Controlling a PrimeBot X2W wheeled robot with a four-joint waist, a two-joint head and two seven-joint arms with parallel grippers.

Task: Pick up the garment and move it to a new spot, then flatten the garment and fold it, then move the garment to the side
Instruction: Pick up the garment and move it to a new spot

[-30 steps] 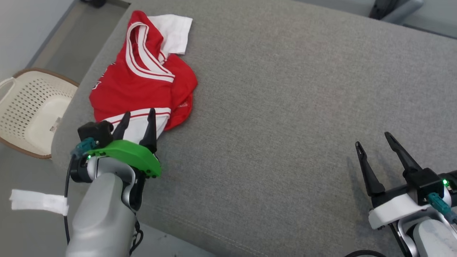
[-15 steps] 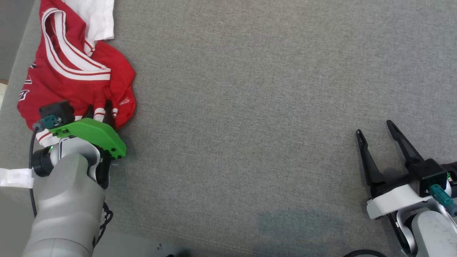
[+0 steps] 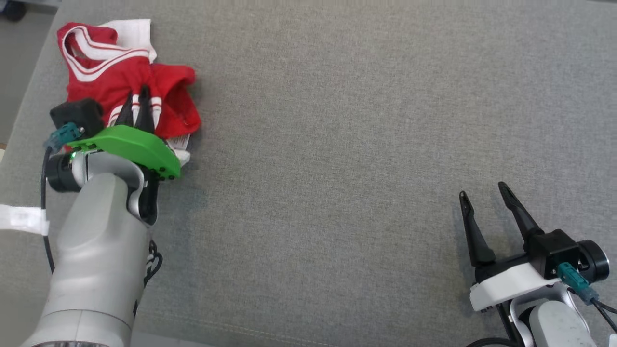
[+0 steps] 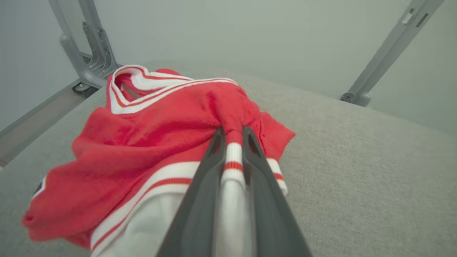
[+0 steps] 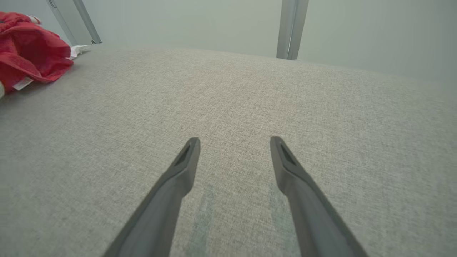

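Two grippers in frame, one loaded: left gripper (image 3: 137, 92) is at the upper left of the head view, jaws almost together and clamped on a fold of the garment (image 3: 99, 79), a red jersey with white-and-red striped trim. Left wrist view confirms it: both fingers (image 4: 200, 200) run up from bottom centre and converge on the striped band, with white cloth and one red stripe squeezed between them and red fabric bunched just above the tips. The garment is a crumpled heap, with neckline trim toward the top left of the head view and a white panel at its upper edge. A small white label (image 3: 181, 144) pokes out at lower right beside the green bracket (image 3: 130, 147) on the wrist. Heap sits near the left edge of the grey upholstered surface (image 3: 337, 168); can't tell whether the pinched part is clear of it. Its pale forearm (image 3: 96, 260) comes up from the bottom left corner. At lower right, right gripper (image 3: 483, 189) is well apart from the garment, jaws spread wide, nothing between them. Right wrist view shows bare grey weave between its two fingers (image 5: 171, 192) and the garment (image 5: 32, 60) as a red lump in the upper left corner. Grey metal struts (image 4: 93, 53) stand behind the surface in the left wrist view. White tape strip (image 3: 21, 219) at the left edge of the head view.
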